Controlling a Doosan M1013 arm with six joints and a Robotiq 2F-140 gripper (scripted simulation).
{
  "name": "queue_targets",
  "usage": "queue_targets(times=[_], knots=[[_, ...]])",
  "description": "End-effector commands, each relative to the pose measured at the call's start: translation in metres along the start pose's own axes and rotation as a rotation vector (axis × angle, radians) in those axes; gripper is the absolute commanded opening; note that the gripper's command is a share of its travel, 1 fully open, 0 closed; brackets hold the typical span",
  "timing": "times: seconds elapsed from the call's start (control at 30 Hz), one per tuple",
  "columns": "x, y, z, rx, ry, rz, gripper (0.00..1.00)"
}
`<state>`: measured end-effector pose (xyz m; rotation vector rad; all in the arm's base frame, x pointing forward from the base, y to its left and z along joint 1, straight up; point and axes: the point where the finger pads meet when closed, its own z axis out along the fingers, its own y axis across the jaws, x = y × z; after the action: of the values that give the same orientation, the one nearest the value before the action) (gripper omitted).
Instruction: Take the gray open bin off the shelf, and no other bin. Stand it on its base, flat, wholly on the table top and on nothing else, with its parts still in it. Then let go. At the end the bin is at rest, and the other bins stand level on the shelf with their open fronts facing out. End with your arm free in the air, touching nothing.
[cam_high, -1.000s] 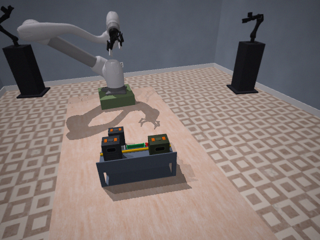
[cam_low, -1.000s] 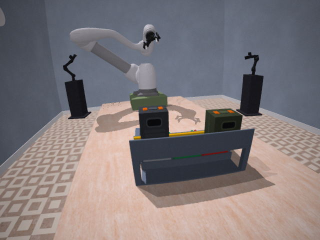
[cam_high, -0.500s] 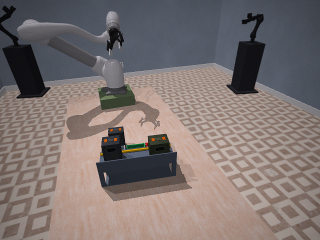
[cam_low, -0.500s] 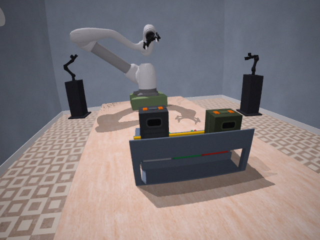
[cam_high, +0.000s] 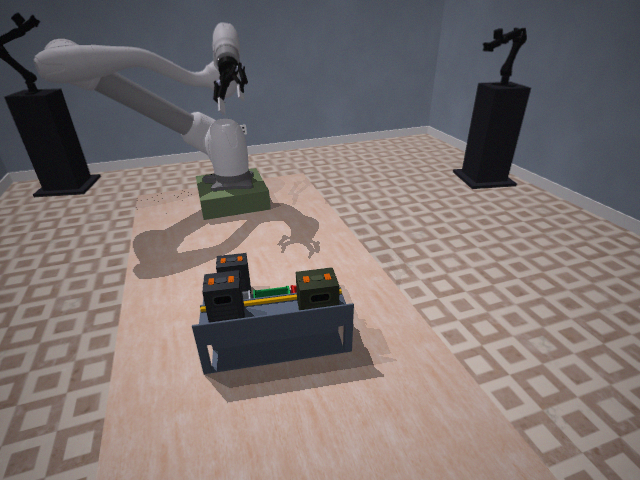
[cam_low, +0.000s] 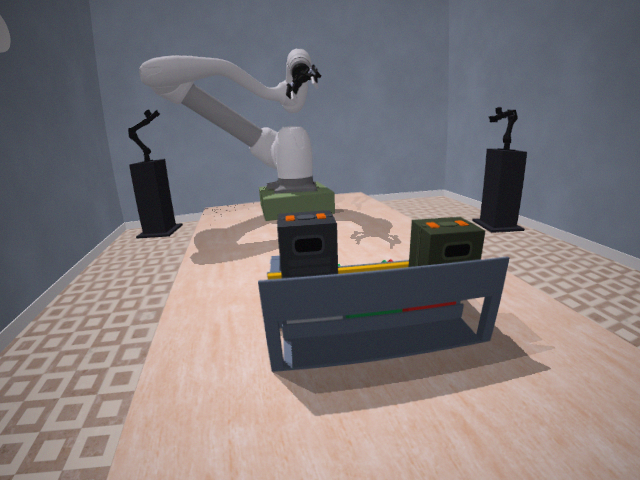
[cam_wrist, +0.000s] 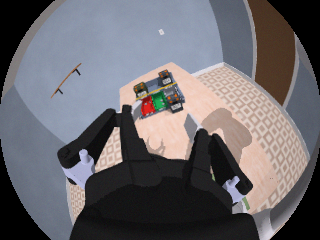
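The gray open bin (cam_wrist: 171, 93) sits on the blue-gray shelf (cam_high: 279, 333) (cam_low: 382, 294), beside the green bin (cam_high: 271, 292) (cam_wrist: 159, 101); the red bin (cam_high: 293, 288) (cam_wrist: 147, 106) is on the green bin's other side. A dark case partly covers the gray bin in the wrist view. In the exterior view only low edges of the bins show under the shelf's back panel. Parts in the gray bin are too small to make out. My gripper (cam_high: 230, 97) (cam_low: 302, 87) (cam_wrist: 163, 113) is open and empty, high above the table near the arm's base, well away from the shelf.
A black case (cam_high: 223, 295) (cam_low: 308, 245) (cam_wrist: 165, 77) and a dark green case (cam_high: 317, 289) (cam_low: 447, 242) (cam_wrist: 140, 90) stand in front of the yellow rail (cam_high: 271, 299) (cam_low: 372, 268). Another black case (cam_high: 238, 264) (cam_wrist: 174, 102) stands at the gray bin's robot side.
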<state>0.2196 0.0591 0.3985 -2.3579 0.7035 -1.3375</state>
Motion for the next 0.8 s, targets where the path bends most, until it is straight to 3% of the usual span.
queue_targets(times=[0.0, 0.5, 0.67, 0.77], knots=[[0.0, 0.0, 0.0, 0.0, 0.0, 0.0, 0.57], [0.0, 0.0, 0.0, 0.0, 0.0, 0.0, 0.57], [0.0, 0.0, 0.0, -0.184, -0.092, 0.159, 0.57], [0.0, 0.0, 0.0, -0.184, -0.092, 0.159, 0.57]])
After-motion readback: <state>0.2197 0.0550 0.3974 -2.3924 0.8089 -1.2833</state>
